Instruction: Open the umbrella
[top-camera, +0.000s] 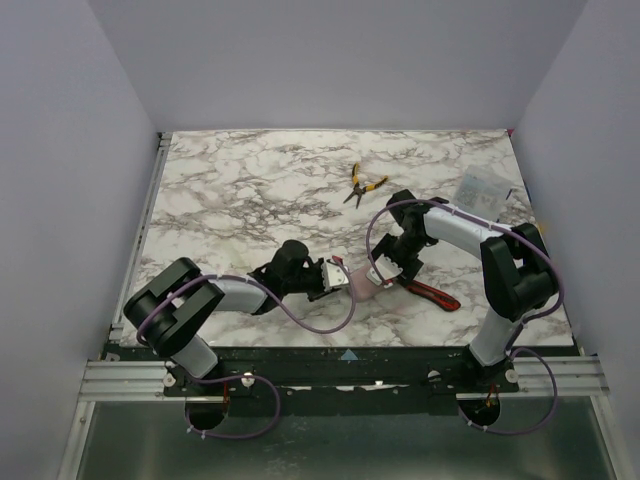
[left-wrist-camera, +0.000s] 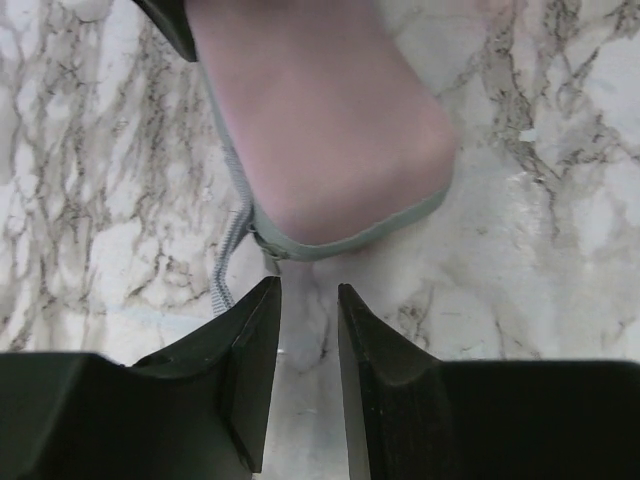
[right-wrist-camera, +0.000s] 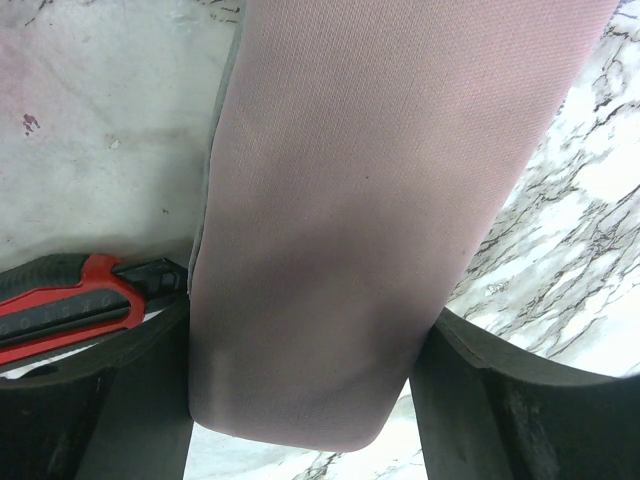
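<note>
**Colours across my workspace**

I see a white marble-pattern tabletop veined in grey and black. The pale pink oblong fabric case shows a fine weave, a grey-green zip edging and a grey-and-white striped pull cord. The slim utility knife is red and black. The small pliers have yellow-and-black handles. My left gripper and right gripper have black fingers. The arm cables are purple.
</note>
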